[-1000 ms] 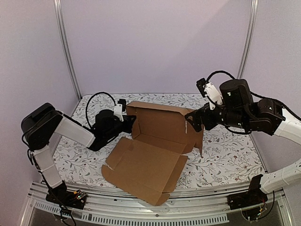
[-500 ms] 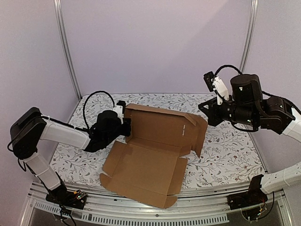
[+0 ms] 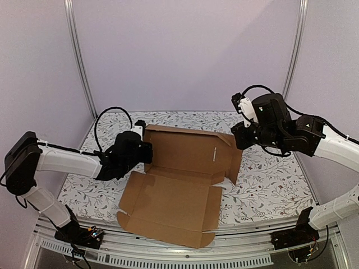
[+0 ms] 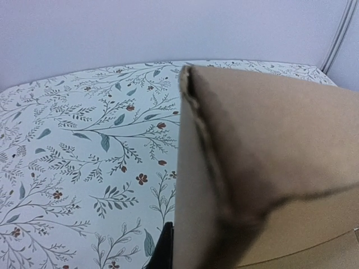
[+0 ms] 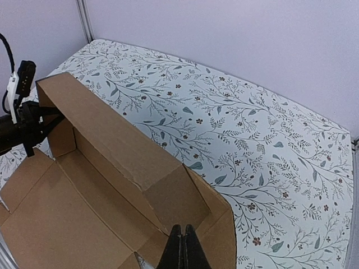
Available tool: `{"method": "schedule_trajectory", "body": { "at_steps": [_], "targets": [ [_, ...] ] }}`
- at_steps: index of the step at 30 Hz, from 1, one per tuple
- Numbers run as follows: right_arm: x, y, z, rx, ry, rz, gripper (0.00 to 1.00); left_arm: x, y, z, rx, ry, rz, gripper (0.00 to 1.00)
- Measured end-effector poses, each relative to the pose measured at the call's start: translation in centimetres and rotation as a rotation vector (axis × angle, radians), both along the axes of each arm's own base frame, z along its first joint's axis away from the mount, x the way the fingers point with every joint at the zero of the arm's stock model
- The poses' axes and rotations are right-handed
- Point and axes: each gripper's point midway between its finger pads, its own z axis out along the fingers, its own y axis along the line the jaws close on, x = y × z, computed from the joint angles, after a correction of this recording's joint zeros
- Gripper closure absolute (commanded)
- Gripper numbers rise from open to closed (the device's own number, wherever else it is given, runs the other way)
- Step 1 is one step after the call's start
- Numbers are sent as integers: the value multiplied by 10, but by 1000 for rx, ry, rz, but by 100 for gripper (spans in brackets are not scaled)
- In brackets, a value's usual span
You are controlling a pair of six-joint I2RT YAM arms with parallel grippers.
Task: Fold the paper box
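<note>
The paper box (image 3: 185, 168) is brown cardboard lying open on the flowered table, its back wall raised and its broad front panel flat toward the near edge. My left gripper (image 3: 147, 152) is shut on the wall's left end flap (image 4: 252, 140); one dark finger (image 4: 165, 249) shows beside the cardboard. My right gripper (image 3: 236, 137) hovers over the box's right end. In the right wrist view its fingertips (image 5: 182, 230) are pressed together with nothing between them, just above the folded right corner (image 5: 185, 190).
The table (image 3: 269, 185) carries a white cloth with a leaf print. Metal frame posts (image 3: 78, 56) stand at the back corners against lilac walls. The left arm's wrist and cable (image 5: 22, 106) show at the box's far left end.
My right gripper has shut; it drew back to the right, then returned to the box's right corner. The left arm drew back a little, and the box shifted slightly left and toward the near edge.
</note>
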Motion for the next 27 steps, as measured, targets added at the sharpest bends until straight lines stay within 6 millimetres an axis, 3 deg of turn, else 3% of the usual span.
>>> {"method": "schedule_trajectory", "body": {
  "at_steps": [7, 16, 21, 27],
  "targets": [
    [19, 4, -35, -32, 55, -17, 100, -6, 4, 7, -22, 11, 24, 100],
    [32, 27, -56, 23, 102, 19, 100, -11, 3, 14, -78, 17, 32, 100],
    [34, 43, -63, 90, 125, 46, 100, -15, 1, 10, -80, 39, 28, 100],
    [39, 58, -54, 191, 119, 54, 100, -19, -4, 8, -84, 48, 19, 100]
  ]
}}
